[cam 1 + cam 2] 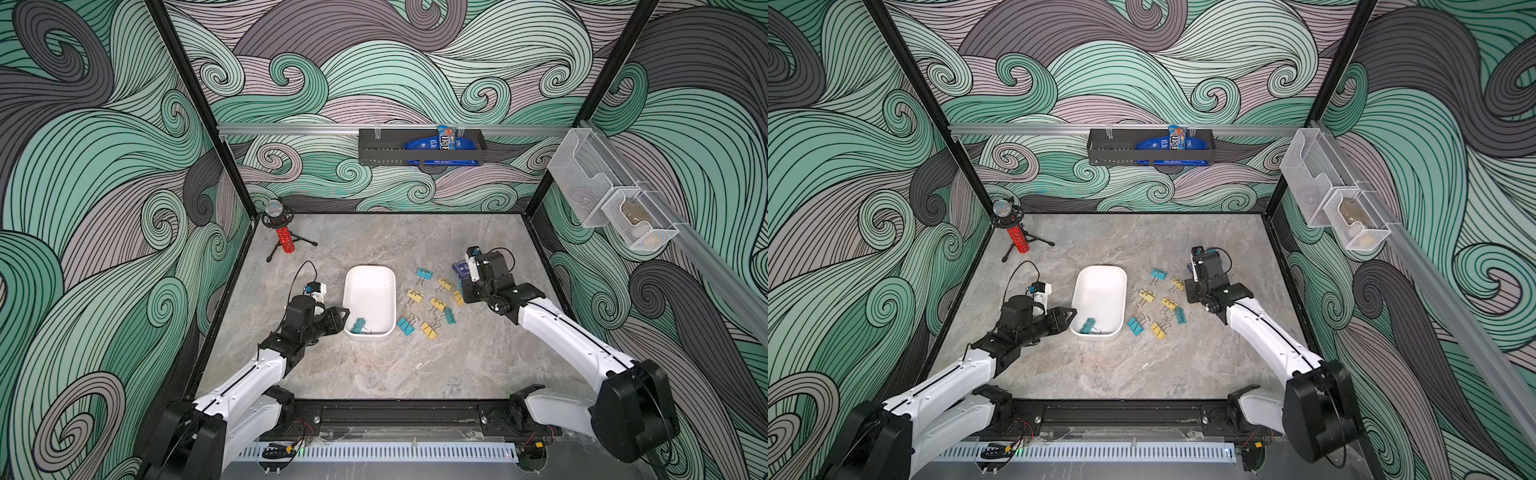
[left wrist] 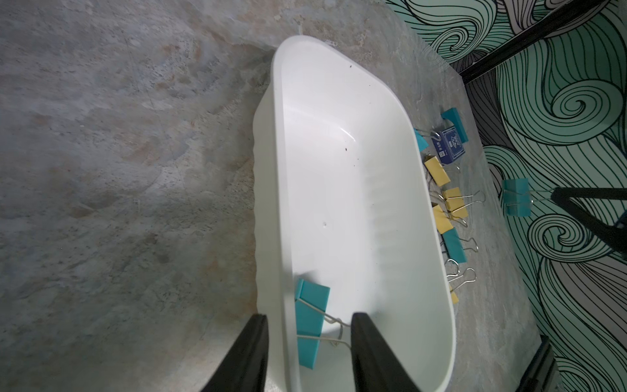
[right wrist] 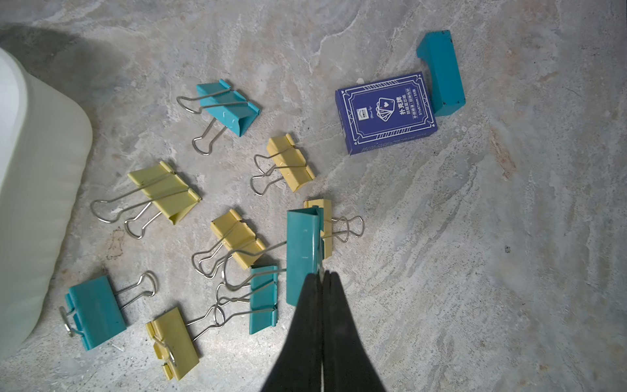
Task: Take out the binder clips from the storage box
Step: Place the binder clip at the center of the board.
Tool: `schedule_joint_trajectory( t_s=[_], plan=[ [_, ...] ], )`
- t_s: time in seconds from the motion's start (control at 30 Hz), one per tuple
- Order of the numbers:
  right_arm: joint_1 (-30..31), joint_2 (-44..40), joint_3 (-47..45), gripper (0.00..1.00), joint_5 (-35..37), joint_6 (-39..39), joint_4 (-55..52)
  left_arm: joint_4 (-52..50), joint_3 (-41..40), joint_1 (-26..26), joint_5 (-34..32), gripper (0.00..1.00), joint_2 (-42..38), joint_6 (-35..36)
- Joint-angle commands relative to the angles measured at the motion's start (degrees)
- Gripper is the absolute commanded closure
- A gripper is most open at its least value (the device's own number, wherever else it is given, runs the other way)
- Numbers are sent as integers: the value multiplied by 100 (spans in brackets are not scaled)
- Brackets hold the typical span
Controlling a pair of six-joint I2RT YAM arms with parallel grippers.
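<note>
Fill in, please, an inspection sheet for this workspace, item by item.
Surface: grey stone-look table.
Job's things: white box holds one teal clip; eight loose clips lie beside it.
Clutter: blue card box, teal block, red device on tripod.
End effectors: left end effector open, astride the box wall; right end effector shut on a second teal clip, by its wire handle.
Cables: black cable loops at left wrist.
Surroundings: patterned walls, black rack, mesh baskets.
</note>
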Motion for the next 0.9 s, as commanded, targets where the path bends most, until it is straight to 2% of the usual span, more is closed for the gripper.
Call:
schedule_joint_trajectory(
  t_s=[0.0, 0.33, 0.47, 0.57, 0.7, 0.87],
  plan=[
    [-21, -128, -60, 100, 362, -132, -15, 98, 21, -31, 97, 57, -59, 79],
    [-461, -235, -11, 100, 1152, -504, -16, 113, 4, -28, 152, 57, -187, 72],
    [-671, -196, -5, 100, 1206, -593, -11, 154, -6, -36, 202, 57, -187, 69],
    [-617, -198, -128, 100, 1049, -674, -17, 166, -6, -38, 214, 57, -189, 69],
    [-272, -241, -287, 100, 1198, -875, -14, 192, -22, -35, 240, 57, -201, 73],
    [-123, -242, -336, 100, 1235, -957, -26, 220, -41, -37, 249, 56, -220, 57]
  ],
)
